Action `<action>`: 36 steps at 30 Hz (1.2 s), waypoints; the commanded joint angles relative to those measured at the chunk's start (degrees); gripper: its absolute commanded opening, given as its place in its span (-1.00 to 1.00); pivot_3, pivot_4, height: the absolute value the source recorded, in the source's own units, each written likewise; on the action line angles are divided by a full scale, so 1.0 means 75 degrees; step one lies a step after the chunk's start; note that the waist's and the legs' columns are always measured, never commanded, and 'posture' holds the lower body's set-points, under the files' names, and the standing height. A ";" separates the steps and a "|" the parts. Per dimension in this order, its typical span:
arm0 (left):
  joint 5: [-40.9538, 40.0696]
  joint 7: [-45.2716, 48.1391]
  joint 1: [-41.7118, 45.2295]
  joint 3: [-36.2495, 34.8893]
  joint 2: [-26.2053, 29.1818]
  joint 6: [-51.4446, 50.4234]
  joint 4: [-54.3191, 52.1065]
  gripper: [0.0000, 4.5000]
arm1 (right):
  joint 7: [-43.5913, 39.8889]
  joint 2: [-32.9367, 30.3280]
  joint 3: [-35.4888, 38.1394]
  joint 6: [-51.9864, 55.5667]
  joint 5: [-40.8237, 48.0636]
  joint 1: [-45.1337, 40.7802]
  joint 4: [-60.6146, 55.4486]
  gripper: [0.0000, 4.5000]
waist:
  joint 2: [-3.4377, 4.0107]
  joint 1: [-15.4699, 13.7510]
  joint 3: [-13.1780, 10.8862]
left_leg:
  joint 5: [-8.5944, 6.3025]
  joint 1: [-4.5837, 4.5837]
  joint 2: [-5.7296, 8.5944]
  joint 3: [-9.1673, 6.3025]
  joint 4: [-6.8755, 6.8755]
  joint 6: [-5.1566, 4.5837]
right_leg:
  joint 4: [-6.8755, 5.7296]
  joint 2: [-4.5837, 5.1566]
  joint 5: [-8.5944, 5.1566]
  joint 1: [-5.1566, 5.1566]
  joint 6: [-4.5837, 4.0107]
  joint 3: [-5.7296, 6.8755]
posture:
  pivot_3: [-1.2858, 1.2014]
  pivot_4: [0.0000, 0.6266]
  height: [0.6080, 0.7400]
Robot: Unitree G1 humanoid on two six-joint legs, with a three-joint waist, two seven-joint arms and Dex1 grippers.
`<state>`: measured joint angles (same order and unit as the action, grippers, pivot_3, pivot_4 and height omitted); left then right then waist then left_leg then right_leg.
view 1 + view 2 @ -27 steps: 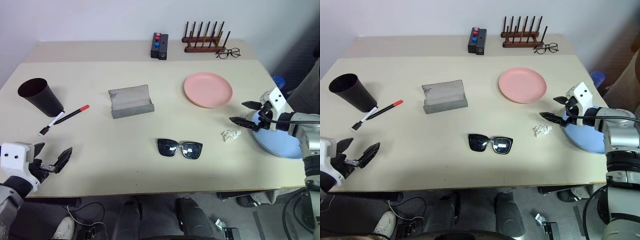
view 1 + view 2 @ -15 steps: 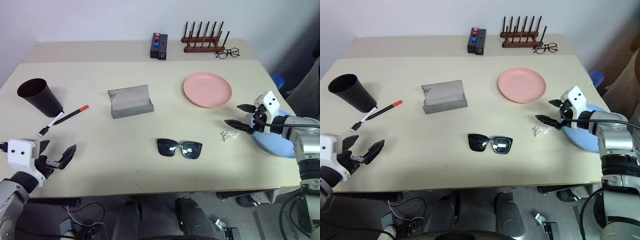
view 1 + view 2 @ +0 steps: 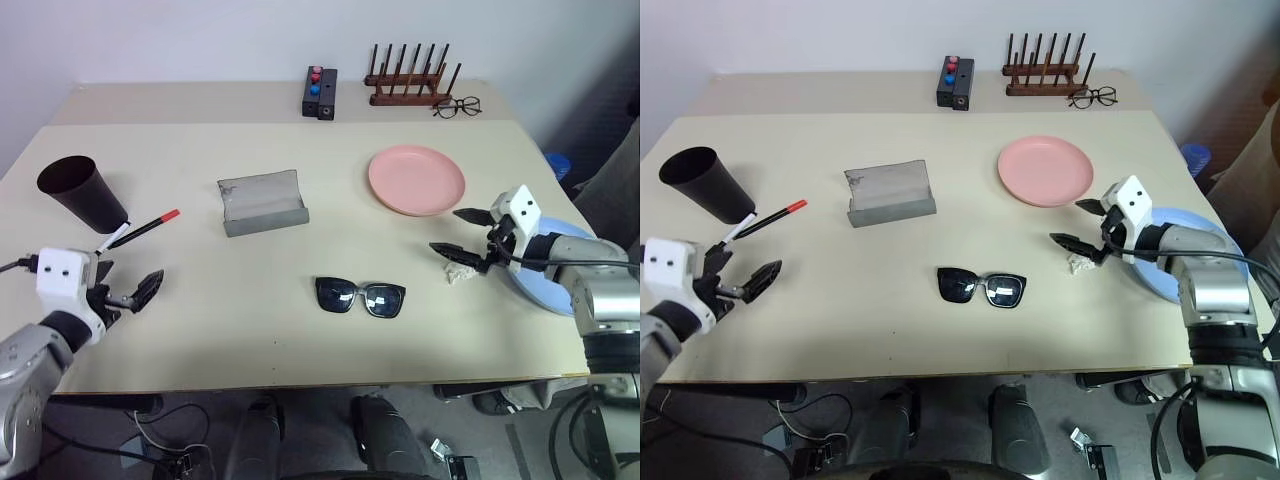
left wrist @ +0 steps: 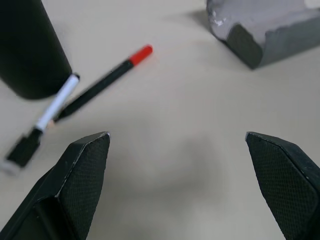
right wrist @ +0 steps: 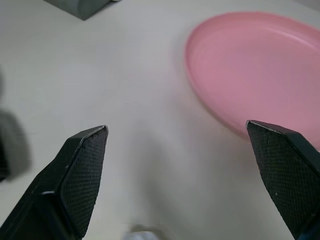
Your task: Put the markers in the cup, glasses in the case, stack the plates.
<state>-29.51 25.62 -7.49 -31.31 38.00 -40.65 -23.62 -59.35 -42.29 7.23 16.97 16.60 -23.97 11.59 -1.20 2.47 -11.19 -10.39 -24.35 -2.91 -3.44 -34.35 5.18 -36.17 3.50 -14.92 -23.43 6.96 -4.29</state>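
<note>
Two grippers of yours, left gripper [image 3: 128, 295] spread wide beside the markers [image 3: 140, 232] by the cup [image 3: 82, 191], right gripper [image 3: 460, 232] spread wide between pink plate [image 3: 416, 179] and blue plate [image 3: 553, 280], glasses [image 3: 360, 296] lying in front of the open case [image 3: 261, 202].

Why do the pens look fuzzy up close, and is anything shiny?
Left wrist view: the markers and the cup are soft, out of focus. Right wrist view: the pink plate is blurred too. Left eye view: even light, faint shadows, a slight sheen on the sunglasses.
</note>
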 commanded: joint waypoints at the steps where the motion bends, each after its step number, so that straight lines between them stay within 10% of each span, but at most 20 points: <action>1: -0.0033 -0.0076 0.0634 0.0121 0.0389 -0.0479 0.0397 0.98 | 0.0219 0.0122 0.0106 0.0340 0.0364 0.0279 -0.1100 1.00 | 0.0002 0.0006 0.0001 | 0.0000 0.0001 0.0000 0.0000 0.0000 0.0000 | -0.0004 0.0000 0.0000 0.0000 0.0001 0.0000 | 0.03 -0.52 1.00; 14: 0.0535 -0.0547 0.1637 -0.0256 0.1306 -0.1614 0.2397 0.98 | 0.0879 0.0714 -0.0175 0.1204 0.0892 0.1216 -0.2820 1.00 | -0.0005 0.0010 0.0005 | 0.0000 0.0006 -0.0003 -0.0005 0.0003 0.0000 | -0.0009 -0.0005 0.0000 -0.0003 0.0001 0.0001 | 0.03 -0.52 1.00; 36: 0.1664 0.1766 0.4488 0.2061 0.2196 -0.0162 0.7094 0.98 | 0.1119 0.0969 -0.0538 0.1201 0.0867 0.1365 -0.2991 1.00 | -0.0009 0.0004 0.0007 | 0.0001 0.0005 -0.0003 -0.0004 0.0008 0.0001 | -0.0014 -0.0006 0.0002 -0.0004 0.0007 0.0005 | 0.03 -0.52 1.00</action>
<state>-17.67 37.66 25.34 -16.12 52.99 -42.06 29.20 -51.05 -34.87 2.41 26.53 22.26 -13.66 -8.77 -1.27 2.50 -11.14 -10.38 -24.30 -2.93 -3.47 -34.29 5.19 -36.28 3.46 -14.91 -23.46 7.01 -4.26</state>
